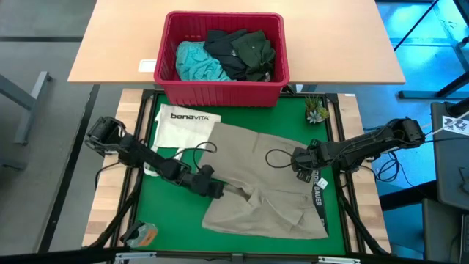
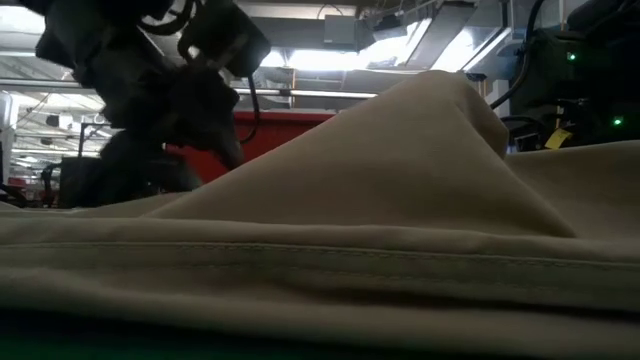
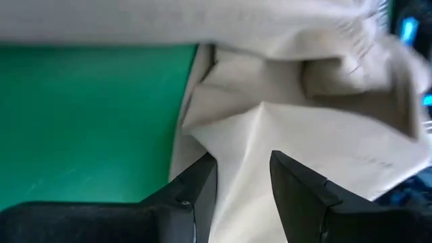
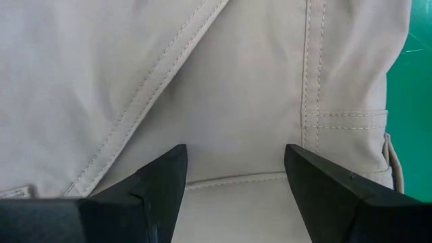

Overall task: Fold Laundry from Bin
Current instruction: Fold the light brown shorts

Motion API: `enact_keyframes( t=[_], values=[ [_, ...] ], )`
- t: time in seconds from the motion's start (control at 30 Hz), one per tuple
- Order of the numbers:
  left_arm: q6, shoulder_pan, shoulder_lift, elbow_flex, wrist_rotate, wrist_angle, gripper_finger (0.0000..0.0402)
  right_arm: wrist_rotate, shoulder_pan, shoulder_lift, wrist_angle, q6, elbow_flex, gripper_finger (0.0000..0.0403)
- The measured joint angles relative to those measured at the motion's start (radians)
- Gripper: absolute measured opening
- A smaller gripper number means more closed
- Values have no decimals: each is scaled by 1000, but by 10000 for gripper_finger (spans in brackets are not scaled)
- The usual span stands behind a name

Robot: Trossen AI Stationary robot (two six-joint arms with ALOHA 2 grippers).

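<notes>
One khaki garment (image 1: 260, 176) on mat; three garments (image 1: 227, 55) in bin (image 1: 220, 92)

Hidden: part of the white tote bag (image 1: 183, 126) under my left arm. Obscured: the worktop (image 2: 300, 345) and red bin (image 2: 285, 128) behind the khaki garment (image 2: 400, 200) in the low view. Blurred: small orange item (image 1: 144, 235), unidentifiable.
</notes>
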Motion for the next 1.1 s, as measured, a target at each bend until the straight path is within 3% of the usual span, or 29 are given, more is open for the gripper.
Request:
enact_keyframes(
  t=[0.5, 0.6, 0.8, 1.1],
  values=[
    [3, 40, 0, -51, -2, 67, 127, 0, 0, 0, 0, 0, 0, 250],
    [3, 39, 0, -51, -2, 67, 101, 0, 0, 0, 0, 0, 0, 250],
    [-3, 19, 0, -51, 7, 67, 9, 0, 0, 0, 0, 0, 0, 250],
    [-144, -42, 0, -51, 19, 67, 2, 0, 0, 0, 0, 0, 0, 250]
  ],
)
